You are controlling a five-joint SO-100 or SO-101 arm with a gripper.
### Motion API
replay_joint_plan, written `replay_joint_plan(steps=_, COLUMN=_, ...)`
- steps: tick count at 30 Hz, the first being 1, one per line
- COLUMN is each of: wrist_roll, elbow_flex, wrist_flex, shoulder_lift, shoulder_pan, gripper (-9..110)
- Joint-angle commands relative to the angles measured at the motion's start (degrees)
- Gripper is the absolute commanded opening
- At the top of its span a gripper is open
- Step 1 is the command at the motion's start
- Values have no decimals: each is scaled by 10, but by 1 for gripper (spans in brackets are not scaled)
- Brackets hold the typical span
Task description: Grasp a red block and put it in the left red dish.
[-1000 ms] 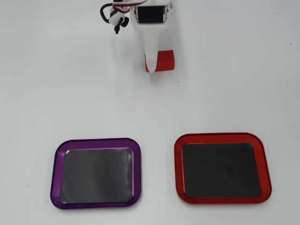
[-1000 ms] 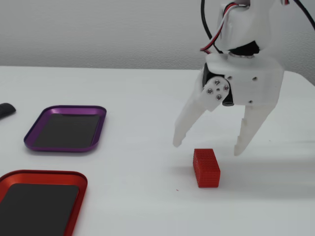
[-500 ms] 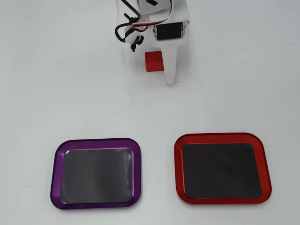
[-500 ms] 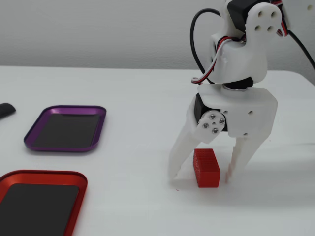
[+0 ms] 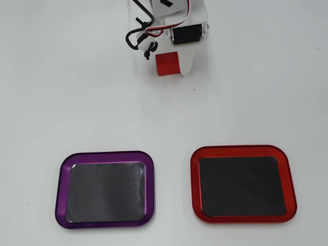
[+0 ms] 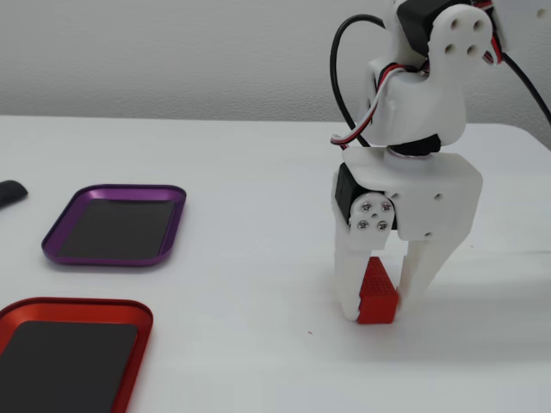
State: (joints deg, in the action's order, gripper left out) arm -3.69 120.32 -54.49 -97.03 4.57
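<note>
The red block [image 5: 167,63] is a small ribbed brick at the far middle of the white table in the overhead view. In the fixed view the block [image 6: 376,294] rests on the table between the white fingers. My gripper [image 6: 384,308] stands upright over it, with a finger against each side. In the overhead view the gripper [image 5: 171,67] is at the top centre. The red dish [image 5: 243,149], dark inside and empty, lies near right in the overhead view. In the fixed view the dish [image 6: 77,305] is at the bottom left.
A purple-rimmed tray [image 5: 107,154] of the same shape lies empty beside the red dish; it also shows in the fixed view [image 6: 120,190]. A small dark object [image 6: 9,194] lies at the left edge. Black and red cables [image 5: 137,36] hang by the arm.
</note>
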Motion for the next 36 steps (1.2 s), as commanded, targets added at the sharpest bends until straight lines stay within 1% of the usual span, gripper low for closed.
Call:
replay_joint_plan(steps=1, wrist_roll=-18, elbow_flex=1, wrist_flex=-1, shoulder_lift=-4, shoulder_pan=2, gripper=0)
replay_joint_plan(steps=6, wrist_roll=-25, elbow_flex=-10, wrist_flex=-27, shoulder_lift=-39, shoulder_pan=9, gripper=0)
replay_joint_plan(steps=13, wrist_roll=-25, elbow_flex=-9, wrist_flex=-24, shoulder_lift=-243, shoulder_pan=24, gripper=0)
replay_joint_plan(steps=18, wrist_roll=-25, elbow_flex=3, wrist_flex=74, shoulder_lift=-387, shoulder_pan=60, gripper=0)
replay_joint_plan(steps=21, wrist_roll=-25, elbow_flex=24, wrist_flex=135, shoulder_lift=-419, shoulder_pan=93, gripper=0)
replay_joint_plan(steps=25, wrist_roll=-25, elbow_flex=49, wrist_flex=252, shoulder_lift=-384, shoulder_pan=120, gripper=0)
replay_joint_plan(steps=27, wrist_roll=-24, elbow_flex=51, wrist_flex=306, shoulder_lift=-330, shoulder_pan=119, gripper=0)
replay_joint_plan(steps=30, wrist_roll=-23, elbow_flex=38, wrist_flex=353, shoulder_lift=-225, shoulder_pan=117, gripper=0)
replay_joint_plan(steps=34, wrist_roll=-21, elbow_flex=-60, wrist_flex=387, shoulder_lift=-76, shoulder_pan=117, gripper=0)
replay_joint_plan(steps=36, wrist_roll=-18, elbow_flex=-127, wrist_flex=381, shoulder_lift=0, shoulder_pan=117, gripper=0)
